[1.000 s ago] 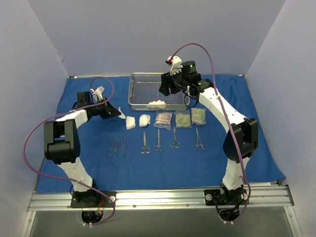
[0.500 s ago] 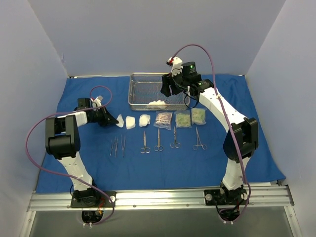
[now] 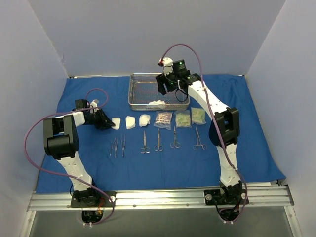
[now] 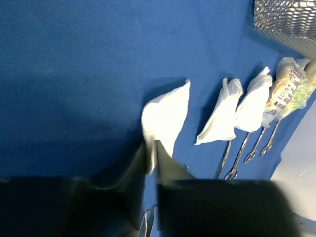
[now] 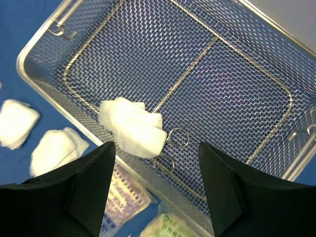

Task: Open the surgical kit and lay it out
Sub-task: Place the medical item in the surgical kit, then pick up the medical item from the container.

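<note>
The blue cloth (image 3: pixel 74 98) is spread flat. The steel mesh tray (image 3: pixel 134 91) stands at the back and holds a white gauze pad (image 3: pixel 157 103) and small scissors (image 5: pixel 173 148). My left gripper (image 3: pixel 109 123) is low on the cloth, opening at the edge of a gauze pad (image 4: pixel 165 118) that lies left of two other pads (image 4: pixel 222 118). My right gripper (image 5: pixel 155 148) is open and empty, hovering over the tray's near side above the tray's gauze pad (image 5: pixel 132 126). The tray rim (image 5: pixel 39 74) shows in the right wrist view.
In front of the tray lie three clear packets (image 3: pixel 163 119). Nearer me is a row of tweezers (image 3: pixel 114 146), scissors (image 3: pixel 144 143) and forceps (image 3: pixel 199 139). Grey walls close the left, right and back sides.
My left gripper has come down and slightly left, laying its gauze pad on the cloth beside the other two. My right gripper has come down over the tray.
</note>
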{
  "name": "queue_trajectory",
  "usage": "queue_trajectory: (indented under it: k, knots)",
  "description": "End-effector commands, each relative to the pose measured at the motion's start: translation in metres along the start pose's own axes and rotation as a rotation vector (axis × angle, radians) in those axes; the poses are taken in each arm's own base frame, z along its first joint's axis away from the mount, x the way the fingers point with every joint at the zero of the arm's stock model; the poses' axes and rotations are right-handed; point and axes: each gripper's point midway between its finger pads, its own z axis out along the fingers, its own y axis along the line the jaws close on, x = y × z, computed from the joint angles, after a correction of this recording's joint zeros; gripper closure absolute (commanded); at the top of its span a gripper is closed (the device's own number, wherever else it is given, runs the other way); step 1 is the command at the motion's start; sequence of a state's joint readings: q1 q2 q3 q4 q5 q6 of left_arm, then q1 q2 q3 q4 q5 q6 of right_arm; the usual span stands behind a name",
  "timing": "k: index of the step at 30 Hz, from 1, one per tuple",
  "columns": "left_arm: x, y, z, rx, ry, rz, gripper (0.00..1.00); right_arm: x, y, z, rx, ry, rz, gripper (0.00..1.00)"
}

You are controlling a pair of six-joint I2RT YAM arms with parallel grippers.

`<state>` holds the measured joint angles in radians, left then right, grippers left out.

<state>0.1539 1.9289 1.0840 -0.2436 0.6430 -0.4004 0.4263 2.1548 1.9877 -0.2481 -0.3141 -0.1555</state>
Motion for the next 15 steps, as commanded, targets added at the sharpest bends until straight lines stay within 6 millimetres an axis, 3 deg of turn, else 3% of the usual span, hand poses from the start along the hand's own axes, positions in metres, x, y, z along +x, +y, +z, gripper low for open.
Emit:
queue_trajectory:
  k: [1,4,5,10,11,15]
  knots:
    - [0.009,0.011,0.001,-0.044,0.026,-0.007,0.65,0.000,-0.004,0.010,0.007,0.039,-0.063,0.36]
    - [0.010,0.012,0.000,-0.052,0.029,-0.006,0.49,0.018,-0.008,0.030,0.014,0.090,-0.086,0.36]
    - [0.010,0.011,-0.001,-0.053,0.029,-0.007,0.37,0.021,-0.010,0.037,0.020,0.101,-0.094,0.36]
    - [0.000,0.001,-0.011,-0.058,-0.011,0.000,0.00,0.045,-0.008,0.058,0.017,0.149,-0.086,0.37]
    - [-0.003,-0.003,-0.015,-0.054,-0.026,0.006,0.05,0.049,-0.007,0.061,0.018,0.159,-0.085,0.37]
    - [-0.015,-0.019,-0.028,-0.037,-0.077,0.023,0.06,0.065,-0.002,0.076,0.010,0.181,-0.084,0.41]
